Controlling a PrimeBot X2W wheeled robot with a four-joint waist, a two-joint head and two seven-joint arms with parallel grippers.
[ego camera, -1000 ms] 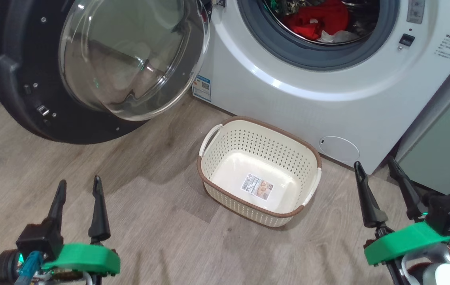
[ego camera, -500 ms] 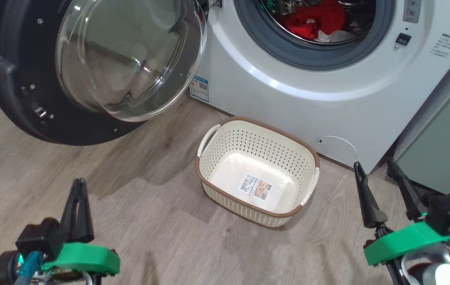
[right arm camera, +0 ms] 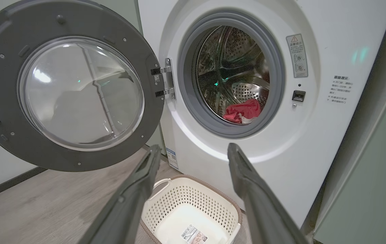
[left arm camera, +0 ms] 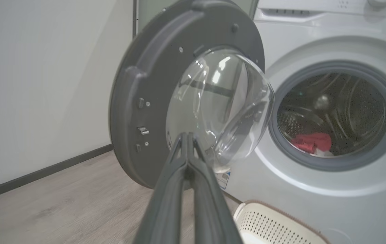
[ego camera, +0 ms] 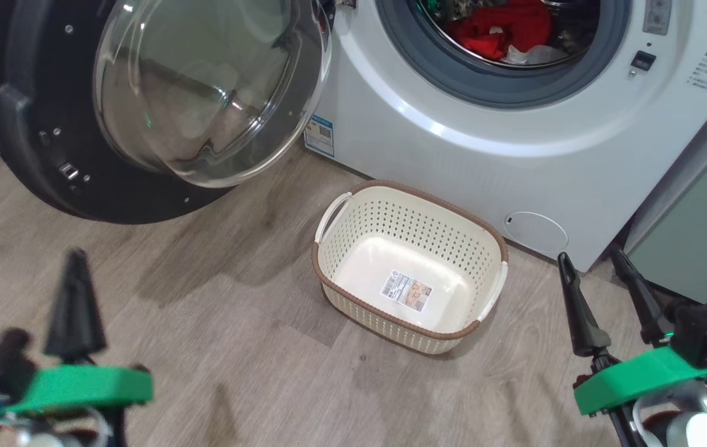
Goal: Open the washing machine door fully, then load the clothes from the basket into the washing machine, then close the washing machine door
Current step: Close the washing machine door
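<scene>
Before the washing machine [ego camera: 484, 161], the basket [ego camera: 415, 226]

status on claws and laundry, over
Status: left claw shut, empty; right claw open, empty. Load: clothes in washing machine, basket empty, door wide open. Possible snag: basket stands near door's swing.

Smooth, shiny white skin on the washing machine [ego camera: 465, 167]. Dark, smooth plastic around the washing machine door [ego camera: 24, 143], with clear, glossy glass [ego camera: 204, 93] bulging in the middle. Grey rubber ring [right arm camera: 187, 88], dull and soft-looking. Shiny steel drum [right arm camera: 247, 44] full of little holes. Soft red cloth for the clothes [ego camera: 506, 28]. Cream plastic basket [ego camera: 353, 248] with holes, a brown woven-look rim and a paper label [ego camera: 407, 292] on the bottom. Pale, matt, wood-look floor [ego camera: 217, 335]. Dark, matt fingers on the right pincer [ego camera: 588, 254], bright green plastic behind them.
</scene>
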